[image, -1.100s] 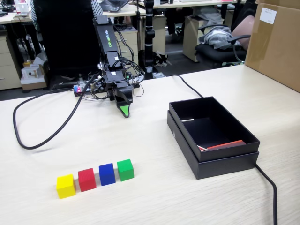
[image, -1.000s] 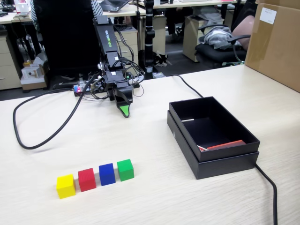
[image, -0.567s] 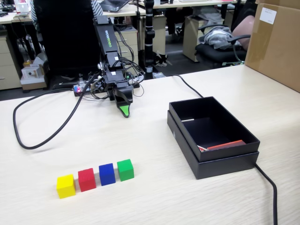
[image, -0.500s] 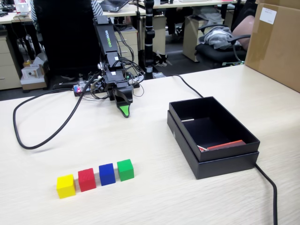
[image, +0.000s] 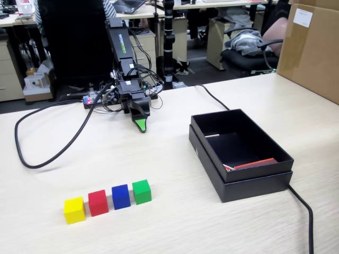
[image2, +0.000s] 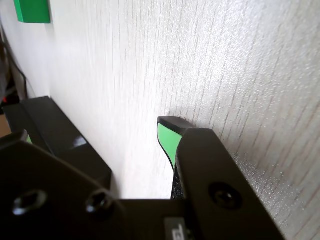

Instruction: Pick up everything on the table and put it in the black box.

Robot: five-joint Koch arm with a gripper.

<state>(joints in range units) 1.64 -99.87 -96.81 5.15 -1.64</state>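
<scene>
While your four cubes sit in a row, nothing is in the gripper [image: 141,127].
Yellow cube [image: 74,209], red cube [image: 98,202], blue cube [image: 121,196], green cube [image: 141,191] line the near worktop [image: 169,222]; black box [image: 239,153] lies well apart on the right; gripper tip points down behind them; you cannot tell its spread.

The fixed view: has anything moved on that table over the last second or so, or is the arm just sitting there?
Nothing visibly changed. The end effector is parked low at the far side of the table, holding nothing. The yellow cube, red cube, blue cube and green cube sit in the same row, and the black box has no cube in it.
</scene>
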